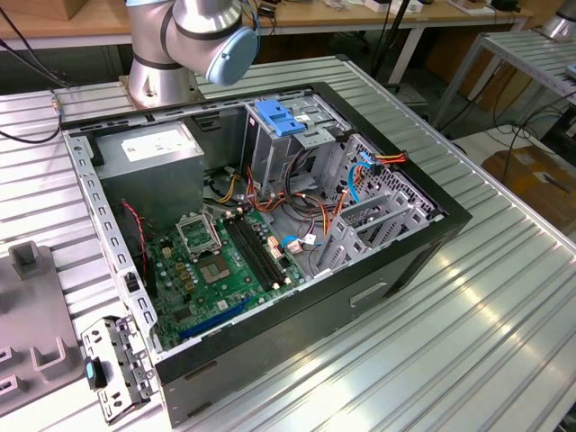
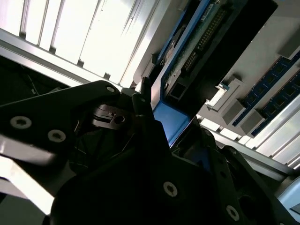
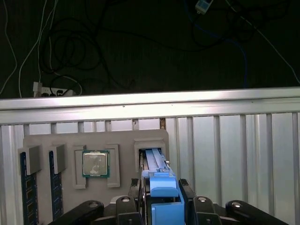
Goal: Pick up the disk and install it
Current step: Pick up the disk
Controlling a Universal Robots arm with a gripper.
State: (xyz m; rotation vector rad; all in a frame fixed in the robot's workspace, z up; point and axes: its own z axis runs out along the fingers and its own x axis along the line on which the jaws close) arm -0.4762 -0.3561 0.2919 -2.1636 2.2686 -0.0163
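Gripper (image 3: 163,194) sits over the disk (image 3: 154,161), which stands on edge in its slot in the grey fixture tray (image 3: 122,140). The CPU (image 3: 96,164) is in the pocket just beside it, and the memory sticks (image 3: 28,197) are further along. Fingers (image 3: 183,194) are narrow, one each side of the disk's blue rail end, and look seated against it. I read that as clamped, though you can't judge grip force from here. In the second wrist view the disk's board edge and connector run away from the palm roughly in line with the fingers, so the grab looks square. For the pull, draw straight along the slot axis with no sideways lean. The slot walls hug the disk closely, and any tilt will likely jam the rails. Go slow until its far edge is free of the tray. The rail is plastic, so treat it as slippery and slightly flexible, and watch for the disk sagging or rotating in the grip. If the tray lifts with it, stop and re-seat.
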